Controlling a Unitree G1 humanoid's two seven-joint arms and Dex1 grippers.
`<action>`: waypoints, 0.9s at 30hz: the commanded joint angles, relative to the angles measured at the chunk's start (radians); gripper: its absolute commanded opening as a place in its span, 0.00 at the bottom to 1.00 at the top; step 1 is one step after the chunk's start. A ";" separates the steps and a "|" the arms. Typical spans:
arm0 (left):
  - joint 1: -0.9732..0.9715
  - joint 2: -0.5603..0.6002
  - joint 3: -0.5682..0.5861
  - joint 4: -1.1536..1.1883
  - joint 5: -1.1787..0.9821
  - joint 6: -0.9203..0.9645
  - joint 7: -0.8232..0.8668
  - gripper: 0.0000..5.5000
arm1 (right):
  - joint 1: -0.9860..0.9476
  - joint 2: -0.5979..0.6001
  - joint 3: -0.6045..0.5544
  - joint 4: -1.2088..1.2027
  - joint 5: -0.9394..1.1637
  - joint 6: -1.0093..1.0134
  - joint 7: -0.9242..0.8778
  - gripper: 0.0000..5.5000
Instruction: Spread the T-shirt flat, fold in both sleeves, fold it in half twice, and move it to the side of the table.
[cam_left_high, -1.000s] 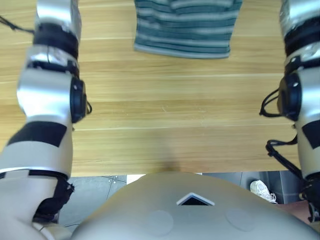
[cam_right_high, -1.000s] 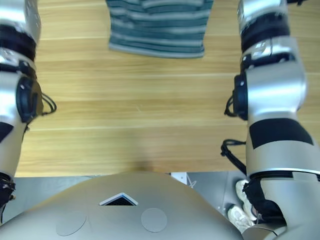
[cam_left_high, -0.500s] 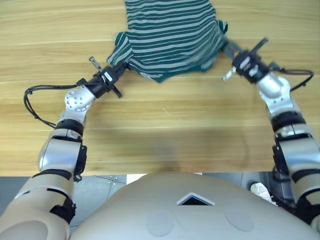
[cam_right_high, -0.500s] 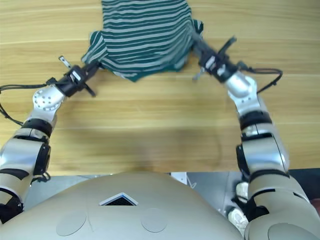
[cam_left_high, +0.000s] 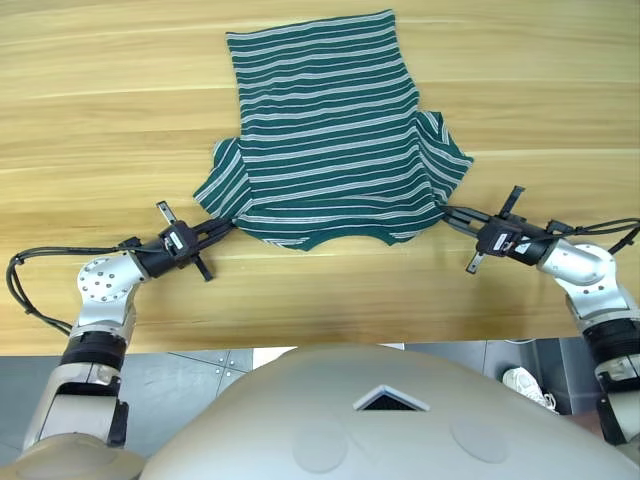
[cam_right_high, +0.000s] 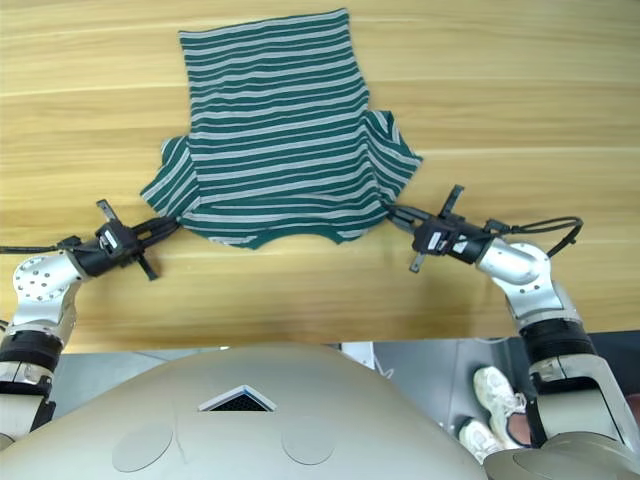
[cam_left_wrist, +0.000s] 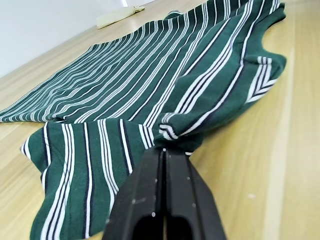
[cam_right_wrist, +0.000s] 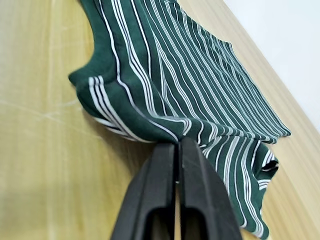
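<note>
A green T-shirt (cam_left_high: 325, 140) with white stripes lies on the wooden table (cam_left_high: 110, 120), its hem at the far side and its neckline toward me. Both sleeves stick out to the sides of the body. My left gripper (cam_left_high: 228, 224) is shut on the shirt's near left shoulder, also seen in the left wrist view as the left gripper (cam_left_wrist: 163, 150) pinching striped cloth (cam_left_wrist: 190, 95). My right gripper (cam_left_high: 446, 210) is shut on the near right shoulder; the right wrist view shows the right gripper (cam_right_wrist: 176, 142) clamped on the fabric edge (cam_right_wrist: 150, 85).
Bare wood (cam_left_high: 330, 290) runs between the shirt and the table's near edge. A pale folded item (cam_left_wrist: 117, 16) lies far off on the table in the left wrist view. Floor and a shoe (cam_left_high: 523, 380) lie below the table edge.
Both grippers have pulled the shirt toward me, from high over the table down near its front edge. The shirt now lies stretched out on the wood.
</note>
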 joint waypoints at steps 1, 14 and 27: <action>0.081 -0.013 -0.001 -0.063 0.071 0.016 0.040 0.12 | 0.062 -0.011 -0.023 -0.096 0.013 0.032 0.016 0.13; 0.268 0.006 0.044 -0.265 0.047 0.076 0.072 0.44 | 0.190 -0.018 -0.093 -0.202 -0.033 0.067 0.005 0.49; 0.058 -0.195 0.065 -0.579 0.233 0.210 0.349 0.49 | -0.045 0.054 -0.232 -0.066 0.099 0.144 -0.010 0.51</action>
